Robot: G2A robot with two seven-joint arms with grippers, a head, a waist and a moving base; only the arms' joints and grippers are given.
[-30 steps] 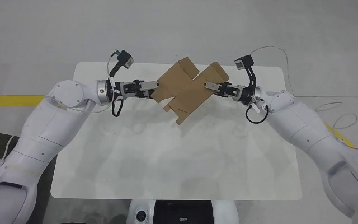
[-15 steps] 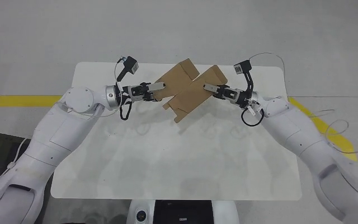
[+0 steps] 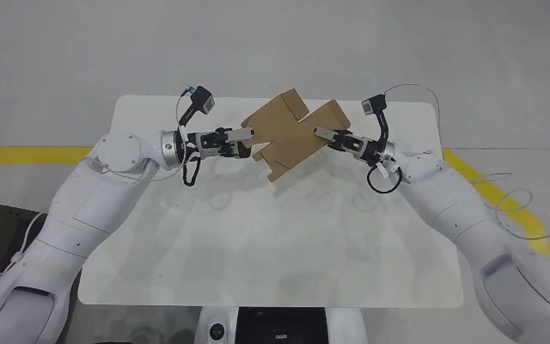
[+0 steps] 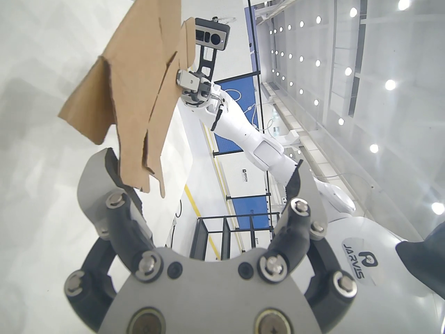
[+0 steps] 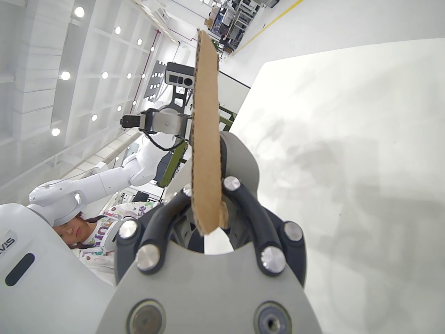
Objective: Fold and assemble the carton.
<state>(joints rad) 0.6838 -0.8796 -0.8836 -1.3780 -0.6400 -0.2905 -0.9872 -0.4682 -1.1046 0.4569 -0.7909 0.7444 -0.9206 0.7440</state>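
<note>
- Showing the carton (image 3: 290, 138), a flattened piece of brown cardboard with creases and cut flaps, held in the air over the far middle of the table (image 3: 258, 258) and slanting between the two arms.
- Right gripper (image 3: 320, 132): over the far right part of the table, closed on the carton's right end. In the right wrist view the cardboard (image 5: 205, 123) stands edge-on to the camera, its near edge pinched between the two fingers (image 5: 243, 172) of this gripper (image 5: 208, 189), with the tabletop (image 5: 347, 140) beneath.
- Left gripper (image 3: 247, 144): over the far left part of the table, at the carton's left end. In the left wrist view its fingers (image 4: 100, 175) are spread wide apart and clasp nothing. The lowest flap corner of the carton (image 4: 139, 98) hangs just beside one fingertip, overlapping it in the picture; whether the two touch cannot be told.
- Left wrist view, farther off: the right gripper (image 4: 187, 83) grips the carton's far end, above the tabletop (image 4: 34, 71).
- Right wrist view, farther off: the left gripper (image 5: 163, 123) sits partly hidden behind the cardboard, above the table's left side.
</note>
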